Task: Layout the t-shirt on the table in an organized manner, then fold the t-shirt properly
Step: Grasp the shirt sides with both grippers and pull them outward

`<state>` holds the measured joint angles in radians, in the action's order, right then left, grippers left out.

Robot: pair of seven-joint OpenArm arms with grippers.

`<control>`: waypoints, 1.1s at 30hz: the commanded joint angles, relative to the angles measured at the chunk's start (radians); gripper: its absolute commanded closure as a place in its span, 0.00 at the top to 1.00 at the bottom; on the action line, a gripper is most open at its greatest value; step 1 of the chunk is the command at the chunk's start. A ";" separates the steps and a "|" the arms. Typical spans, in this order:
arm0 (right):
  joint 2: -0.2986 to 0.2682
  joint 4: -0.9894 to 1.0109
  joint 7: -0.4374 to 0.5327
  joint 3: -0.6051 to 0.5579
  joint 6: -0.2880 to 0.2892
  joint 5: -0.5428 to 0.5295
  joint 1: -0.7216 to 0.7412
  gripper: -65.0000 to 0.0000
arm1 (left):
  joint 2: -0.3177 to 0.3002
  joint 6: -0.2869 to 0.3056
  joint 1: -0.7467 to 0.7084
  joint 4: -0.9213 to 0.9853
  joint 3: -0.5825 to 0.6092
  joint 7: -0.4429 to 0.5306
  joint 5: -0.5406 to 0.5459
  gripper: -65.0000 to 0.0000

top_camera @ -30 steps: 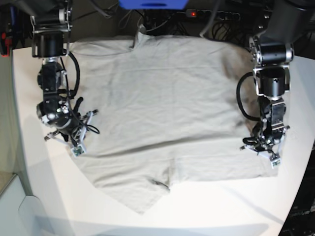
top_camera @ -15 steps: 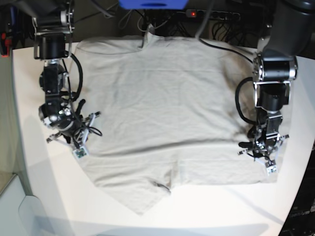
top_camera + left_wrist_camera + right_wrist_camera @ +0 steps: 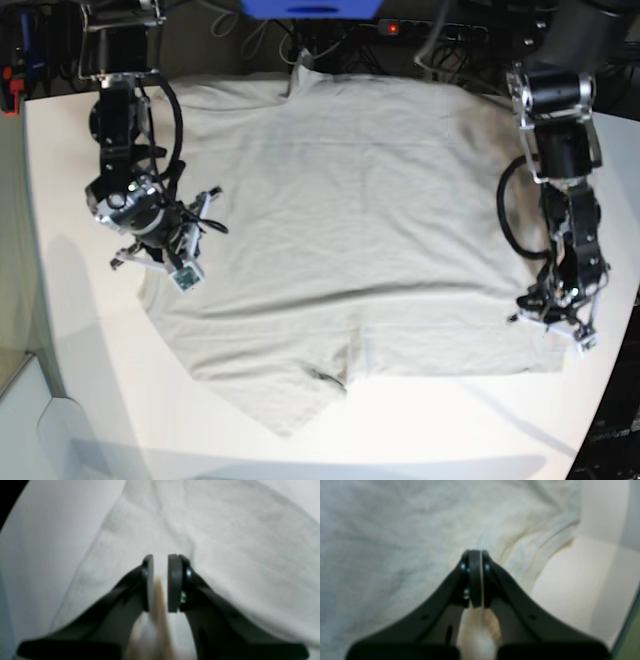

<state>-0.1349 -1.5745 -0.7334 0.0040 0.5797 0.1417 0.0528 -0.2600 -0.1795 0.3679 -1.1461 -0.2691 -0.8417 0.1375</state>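
I see the t-shirt [image 3: 350,230] spread nearly flat on the bench [image 3: 80,380], covering most of the middle. It is plain light grey-beige, no print. One straight edge runs along the far side of the bench, with a small raised fold near the far middle. The near edge is uneven: a pointed flap of cloth sticks out toward the near-left, and a small dark crease sits beside it. Shallow wrinkles cross the body. On the wrist views the fabric [image 3: 225,542] looks soft and lightly rumpled, bunching at its edge [image 3: 545,530] against the white bench [image 3: 570,585].
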 commanded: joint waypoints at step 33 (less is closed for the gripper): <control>-0.012 0.489 0.120 0.004 0.009 -0.003 0.299 0.00 | -0.003 -0.002 0.027 0.283 0.008 0.236 -0.003 0.16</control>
<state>-0.1375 -1.0809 -0.5854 0.0063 0.5777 0.1123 0.3382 -0.2680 -0.1802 0.3805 -0.8539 -0.2646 -0.5865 0.1242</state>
